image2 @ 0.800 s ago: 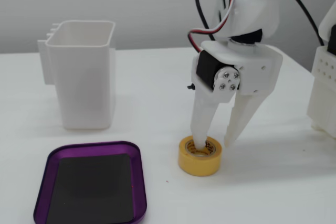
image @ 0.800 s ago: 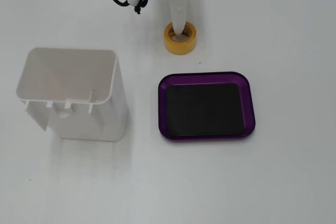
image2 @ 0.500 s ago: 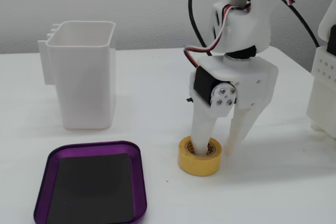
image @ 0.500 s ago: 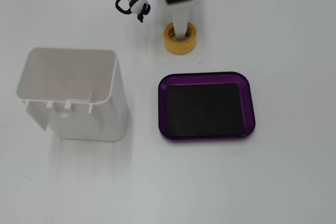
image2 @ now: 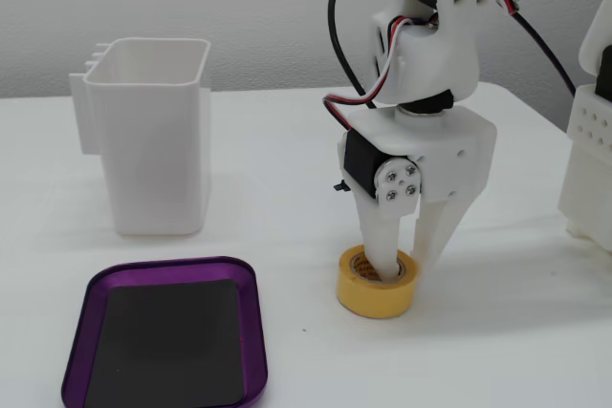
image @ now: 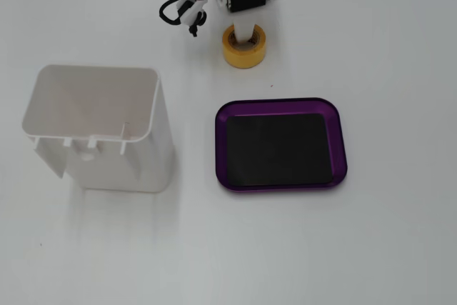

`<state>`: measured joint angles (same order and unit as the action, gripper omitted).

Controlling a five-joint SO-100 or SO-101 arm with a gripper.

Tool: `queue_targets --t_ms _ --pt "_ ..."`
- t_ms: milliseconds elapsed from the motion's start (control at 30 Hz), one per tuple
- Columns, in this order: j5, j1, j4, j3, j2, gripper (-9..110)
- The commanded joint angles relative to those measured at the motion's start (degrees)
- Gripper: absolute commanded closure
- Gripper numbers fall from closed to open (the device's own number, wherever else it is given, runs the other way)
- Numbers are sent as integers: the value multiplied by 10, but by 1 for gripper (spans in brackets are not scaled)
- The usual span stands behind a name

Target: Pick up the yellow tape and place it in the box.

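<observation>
with the pincer (image2: 405, 268) spread astride the wall of the yellow tape (image2: 377, 285), one finger in its core, on the counter (image2: 497, 351) apart from the box (image2: 251, 327), it should be squeezed firmly before lifting.

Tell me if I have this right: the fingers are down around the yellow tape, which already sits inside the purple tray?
Not quite. The yellow tape lies on the bare white table, apart from the purple tray, whose black floor is empty. The fixed view from above shows the gap. The fingers are indeed down at the tape.
</observation>
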<state>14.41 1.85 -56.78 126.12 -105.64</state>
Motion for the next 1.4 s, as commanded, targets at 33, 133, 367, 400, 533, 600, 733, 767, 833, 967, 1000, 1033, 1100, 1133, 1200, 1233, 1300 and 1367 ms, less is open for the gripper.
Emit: queue_targets --t_ms 33,133,367,400,533,600,733,767,833,967,1000,1033,1100,1133,1200,1233,1300,1367 --pt "0 29 -31 -56 -98 102" --pt "1 44 -18 -76 -156 102" --pt "1 28 196 -79 -158 102" --pt "0 28 217 -79 -142 102" --pt "1 27 258 -91 -55 102" --pt "1 25 271 -112 -9 102" --pt "1 25 277 -151 75 102" --pt "1 25 277 -156 88 102" --pt "1 25 273 -167 114 102" --pt "0 25 271 -183 138 101" --pt "-2 26 271 -183 138 100" --pt "-4 26 270 -183 138 99" --pt "-4 26 246 -185 136 96" --pt "-4 26 227 -190 135 94" --pt "-5 26 187 -217 129 93" --pt "-6 26 166 -230 123 93" --pt "-6 26 133 -251 104 93" --pt "-6 27 93 -273 74 93"
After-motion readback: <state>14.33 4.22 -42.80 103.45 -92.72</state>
